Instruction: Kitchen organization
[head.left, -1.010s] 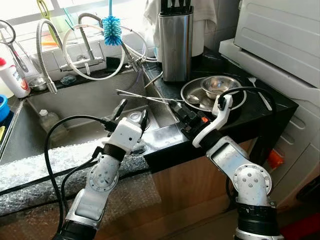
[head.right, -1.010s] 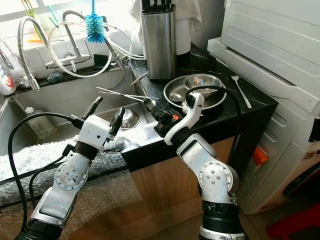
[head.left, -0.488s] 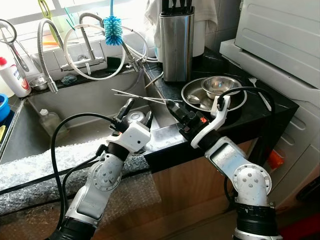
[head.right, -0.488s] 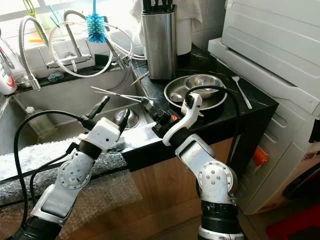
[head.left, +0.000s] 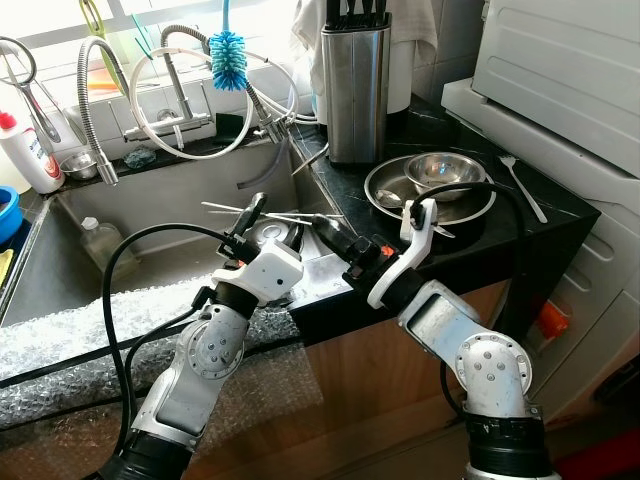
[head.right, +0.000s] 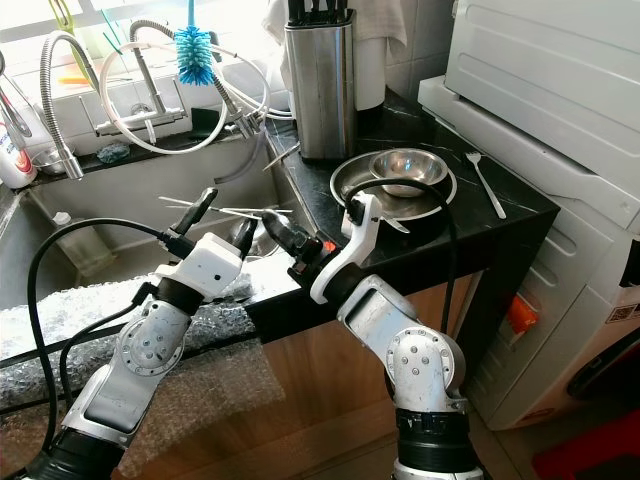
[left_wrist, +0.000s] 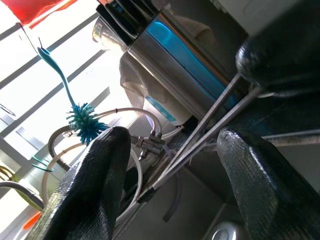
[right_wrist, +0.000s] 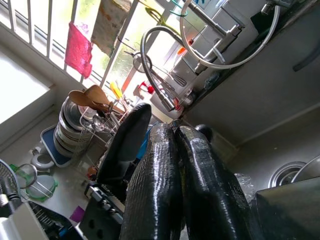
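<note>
Steel chopsticks (head.left: 268, 212) pinched tight in my right gripper (head.left: 322, 224), fingers (right_wrist: 172, 165) pressed together on their ends; the sticks reach out over the sink (head.left: 150, 215) from its right rim. My left gripper (head.left: 272, 219) sits just beside them over the sink's front right corner, fingers (left_wrist: 95, 185) spread wide, holding nothing. Bowls (head.left: 440, 180) and knife block (head.left: 355, 85) stand on the black counter (head.left: 540, 225) right of the sink.

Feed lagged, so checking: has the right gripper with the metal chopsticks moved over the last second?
Yes. The right gripper, shut on the thin metal chopsticks, has swung toward the robot's left, away from the stainless steel bowl and out over the sink.
</note>
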